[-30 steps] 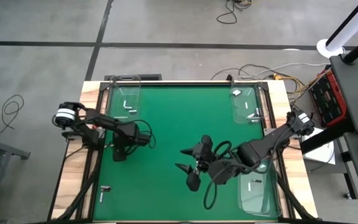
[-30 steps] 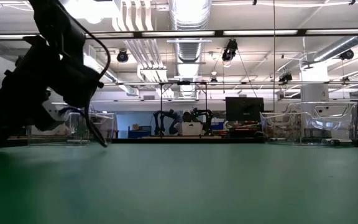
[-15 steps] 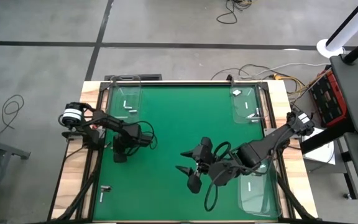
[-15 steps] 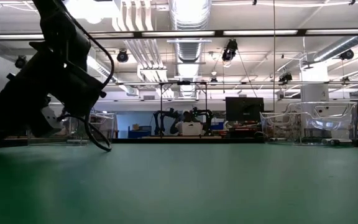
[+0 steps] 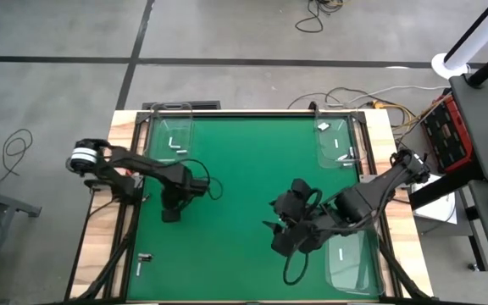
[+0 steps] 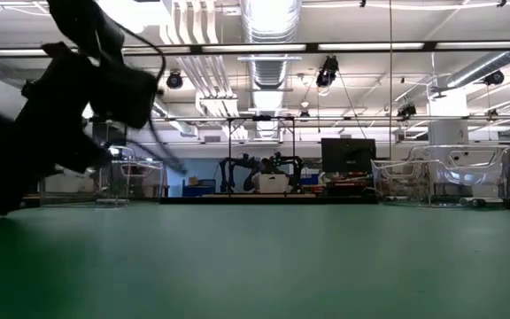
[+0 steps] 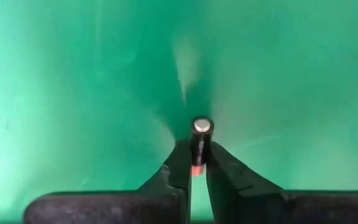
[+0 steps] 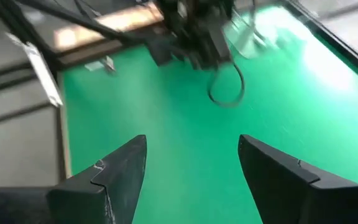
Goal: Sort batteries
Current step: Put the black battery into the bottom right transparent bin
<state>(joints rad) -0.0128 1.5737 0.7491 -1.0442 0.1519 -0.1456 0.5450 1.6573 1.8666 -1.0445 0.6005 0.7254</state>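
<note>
My left gripper [image 5: 170, 213] stands over the left half of the green mat [image 5: 244, 169], shut on a small dark battery [image 7: 201, 132] with a silver end cap. My right gripper [image 5: 280, 237] hovers open over the mat's right half, nothing between its fingers [image 8: 114, 174]. Two loose batteries [image 5: 141, 257] lie by the near left corner. More whitish batteries [image 5: 174, 144] lie in the clear tray [image 5: 161, 127] at the far left. My left gripper pinches the dark battery between its two fingertips [image 7: 182, 163]. The battery lies along the fingers, its silver-capped end [image 7: 201, 126] sticking out past them toward the mat and its reddish end [image 7: 196, 169] back between them. Whether it touches the mat, I cannot tell.
A clear tray [image 5: 322, 152] with a few batteries stands at the far right, and another clear tray [image 5: 371, 271] at the near right, close beside my right arm. Between the two grippers lies open green mat. Wooden edges frame the mat.
My right gripper has moved toward the table's right edge and turned about. My left arm has risen a little in the low view, and its gripper has shifted slightly toward the right.
</note>
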